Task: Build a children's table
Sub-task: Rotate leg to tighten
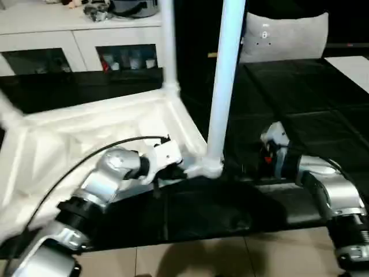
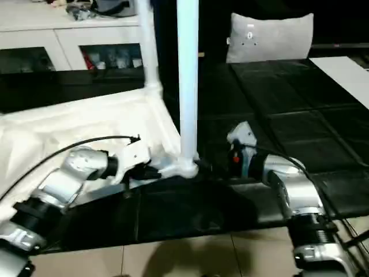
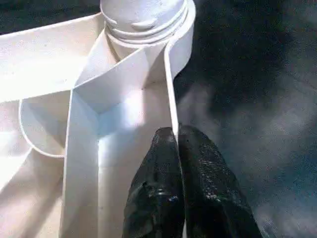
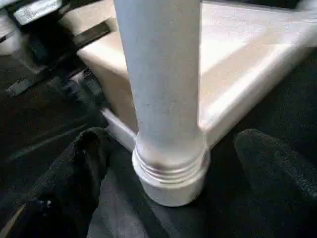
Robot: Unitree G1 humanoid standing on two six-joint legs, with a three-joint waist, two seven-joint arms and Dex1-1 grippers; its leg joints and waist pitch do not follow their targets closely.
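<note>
children's table (image 1: pixel 109 124), ribbed white plastic, lies upturned; your left gripper (image 3: pixel 177 136) pinches its thin rim, right gripper (image 4: pixel 171 171) parted around a smooth leg (image 1: pixel 223 86) beside the grey cushion (image 1: pixel 285 36).

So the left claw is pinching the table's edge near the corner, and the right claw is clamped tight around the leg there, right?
Not quite. The left claw does pinch the tabletop's rim near the corner, but the right claw is not clamped: the right wrist view shows its fingers spread apart on either side of the leg, with clear gaps, just above the corner socket.
</note>
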